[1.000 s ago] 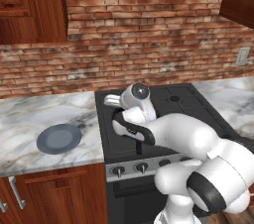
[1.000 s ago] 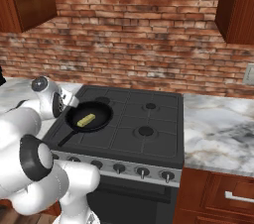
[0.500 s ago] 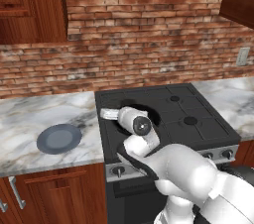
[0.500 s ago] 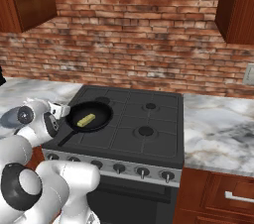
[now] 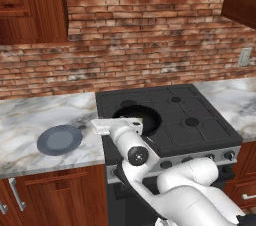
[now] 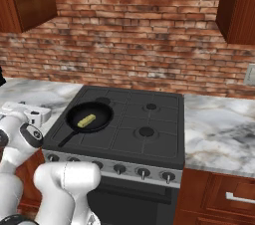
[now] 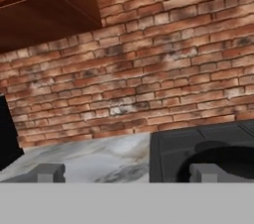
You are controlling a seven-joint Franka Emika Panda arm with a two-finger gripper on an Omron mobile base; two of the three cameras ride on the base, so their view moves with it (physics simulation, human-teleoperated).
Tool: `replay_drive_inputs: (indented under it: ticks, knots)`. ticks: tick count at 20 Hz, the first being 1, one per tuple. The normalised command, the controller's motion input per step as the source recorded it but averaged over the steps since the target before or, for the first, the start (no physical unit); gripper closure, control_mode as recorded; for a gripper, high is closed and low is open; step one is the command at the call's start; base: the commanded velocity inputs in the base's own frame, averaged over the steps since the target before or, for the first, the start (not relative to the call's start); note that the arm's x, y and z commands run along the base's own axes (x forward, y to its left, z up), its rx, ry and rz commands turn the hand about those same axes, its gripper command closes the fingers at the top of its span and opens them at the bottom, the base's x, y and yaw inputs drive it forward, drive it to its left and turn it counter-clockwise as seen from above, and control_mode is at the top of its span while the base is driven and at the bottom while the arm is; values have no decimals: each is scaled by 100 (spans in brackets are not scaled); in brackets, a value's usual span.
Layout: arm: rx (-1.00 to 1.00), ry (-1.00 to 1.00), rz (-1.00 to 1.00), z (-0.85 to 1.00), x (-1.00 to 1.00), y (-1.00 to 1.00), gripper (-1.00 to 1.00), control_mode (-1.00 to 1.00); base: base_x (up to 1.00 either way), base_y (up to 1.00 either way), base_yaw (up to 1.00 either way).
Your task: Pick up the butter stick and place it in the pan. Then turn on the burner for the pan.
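The black pan (image 6: 89,116) sits on the stove's front left burner, its handle pointing toward the front edge. The pale-yellow butter stick (image 6: 86,120) lies inside it. In the left base view the pan (image 5: 138,118) is partly hidden by my arm. My gripper (image 5: 100,125) hovers low at the stove's left edge, beside the pan, and it appears again at the left of the right base view (image 6: 29,114). In the hand view the gripper (image 7: 128,173) is open with nothing between its fingertips (image 7: 49,172), and the pan's rim (image 7: 225,158) lies at the lower right.
A row of knobs (image 6: 143,172) runs along the stove's front panel. A grey-blue plate (image 5: 60,139) lies on the marble counter (image 5: 30,120) left of the stove. The brick wall (image 7: 149,69) is behind, with a wooden cabinet (image 7: 44,5) above the counter.
My arm has swung down and toward the stove's front left. The hand left the spot above the pan. The butter stick stays in the pan, and the gripper stays open.
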Motion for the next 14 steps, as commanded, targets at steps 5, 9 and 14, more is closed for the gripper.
replay_drive_inputs:
  ticks: [5,9,14]
  knots:
    - [0,-8,-2,-7,-36,10,-100,-100,0,0,0]
    - [0,-9,0,-44,-13,0,-100,-100,0,0,0]
    - [0,-12,0,-58,-16,0,-100,-100,0,0,0]
